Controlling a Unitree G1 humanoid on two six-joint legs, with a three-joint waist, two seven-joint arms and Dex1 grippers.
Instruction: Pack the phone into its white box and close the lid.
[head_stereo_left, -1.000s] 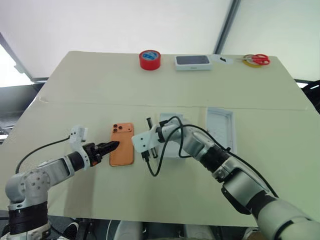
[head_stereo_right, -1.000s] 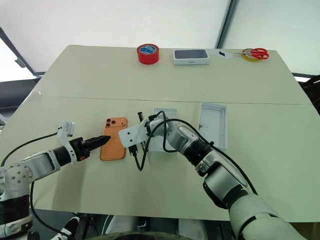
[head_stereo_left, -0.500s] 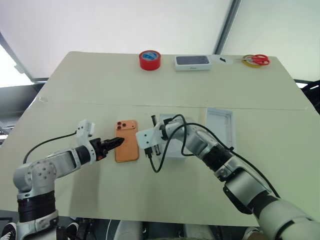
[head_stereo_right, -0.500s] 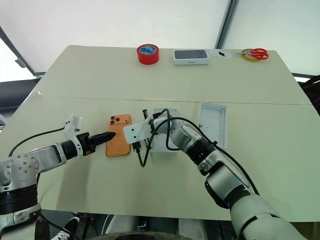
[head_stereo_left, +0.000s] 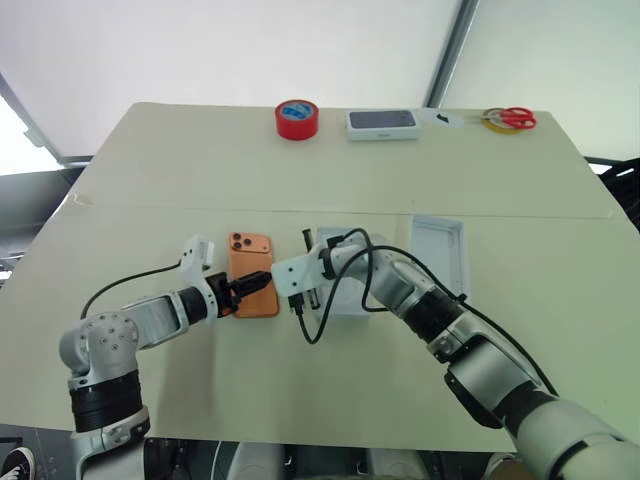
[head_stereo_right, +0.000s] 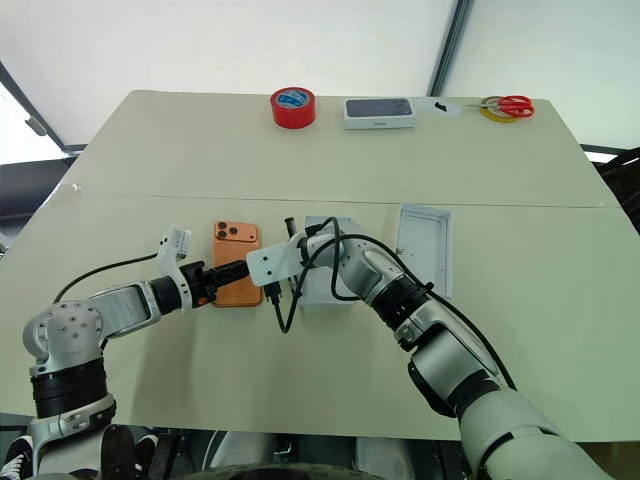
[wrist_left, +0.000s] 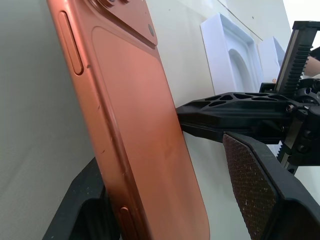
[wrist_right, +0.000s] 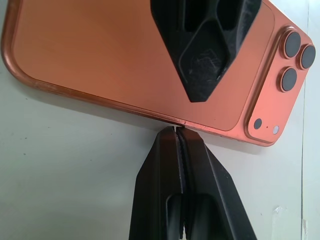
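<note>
The orange phone (head_stereo_left: 252, 287) lies camera side up on the table. My left gripper (head_stereo_left: 262, 284) is open around the phone's long left edge: one finger (wrist_left: 250, 185) hovers over its back, the other (wrist_left: 85, 200) sits low at its edge. My right gripper (wrist_right: 177, 131) is shut, its tips against the phone's long right edge. The lid (head_stereo_left: 441, 252) lies open side up, further right. The white box stands at the table's far edge. A white insert (wrist_left: 227, 55) with an arched recess lies behind my right wrist.
At the table's far edge stand a red tape roll (head_stereo_left: 296, 118), a white box picturing a dark phone (head_stereo_left: 381, 122) and red-handled scissors (head_stereo_left: 510, 119). A black cable (head_stereo_left: 322, 325) loops under my right wrist. Bare tabletop lies towards me.
My left gripper has slid right and forward from beside the phone until it straddles the phone's long left edge. The phone shifted slightly right, against my right gripper's tips. My right gripper stayed put.
</note>
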